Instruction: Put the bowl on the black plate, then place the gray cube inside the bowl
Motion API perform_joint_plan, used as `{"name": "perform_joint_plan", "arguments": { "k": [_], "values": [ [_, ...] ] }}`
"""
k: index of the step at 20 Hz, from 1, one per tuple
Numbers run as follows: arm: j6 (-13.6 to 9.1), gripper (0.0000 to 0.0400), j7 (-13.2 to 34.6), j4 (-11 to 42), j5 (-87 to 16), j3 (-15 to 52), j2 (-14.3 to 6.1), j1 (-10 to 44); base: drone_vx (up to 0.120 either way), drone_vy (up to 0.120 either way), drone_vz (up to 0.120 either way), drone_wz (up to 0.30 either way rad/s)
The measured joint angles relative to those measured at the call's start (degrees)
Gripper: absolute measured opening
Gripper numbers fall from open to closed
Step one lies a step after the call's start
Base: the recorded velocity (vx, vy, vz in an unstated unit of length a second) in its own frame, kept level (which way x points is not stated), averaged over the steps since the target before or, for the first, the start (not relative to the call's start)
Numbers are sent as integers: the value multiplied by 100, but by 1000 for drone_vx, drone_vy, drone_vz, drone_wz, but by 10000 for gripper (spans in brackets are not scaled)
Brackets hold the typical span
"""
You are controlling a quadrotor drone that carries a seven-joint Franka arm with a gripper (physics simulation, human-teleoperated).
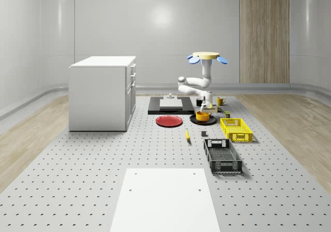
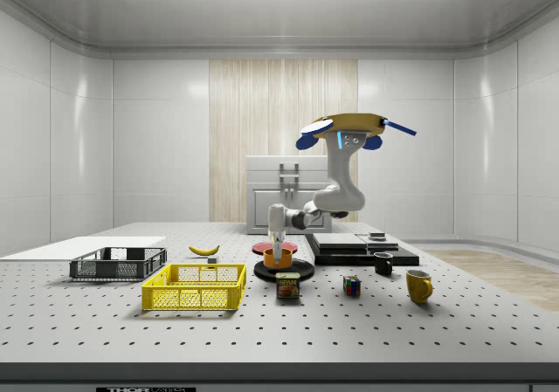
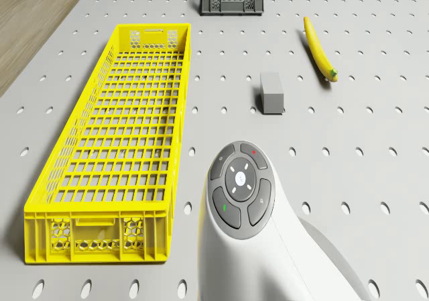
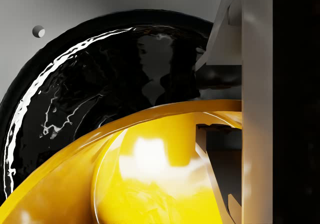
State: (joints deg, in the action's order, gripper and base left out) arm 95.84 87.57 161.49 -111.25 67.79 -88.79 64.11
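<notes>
Wrist view: our gripper (image 4: 235, 119) pinches the bowl (image 4: 150, 184) rim over the plate (image 4: 75, 109), drone (image 1: 206, 57) hovering above. Stiff, glossy, likely slippery; the rim's our hold.

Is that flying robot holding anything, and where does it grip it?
Yes: the gripper pinches the orange bowl by its rim, over the black plate.

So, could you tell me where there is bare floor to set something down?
The widest free patch lies between the cabinet, the red plate and the white sheet. It is crowded around the black plate, where the gripper holds the bowl, and beside the yellow crate and dark crate.
</notes>
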Motion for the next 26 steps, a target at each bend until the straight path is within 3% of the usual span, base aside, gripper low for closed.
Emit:
{"name": "perform_joint_plan", "arguments": {
  "k": [8,9,11,14,21,26],
  "values": [
    [-57,110,565,102,-334,-288,87,55,0,0,0,0],
    [-67,174,628,108,-353,-303,100,77,0,0,0,0],
    [-85,263,679,116,-381,-328,123,108,0,0,0,0],
    [-108,335,722,124,-410,-351,151,133,0,0,0,0],
    [-152,389,749,133,-444,-375,201,140,6,0,114,0],
    [-178,397,745,136,-459,-383,229,131,120,-120,80,0]
  ]
}}
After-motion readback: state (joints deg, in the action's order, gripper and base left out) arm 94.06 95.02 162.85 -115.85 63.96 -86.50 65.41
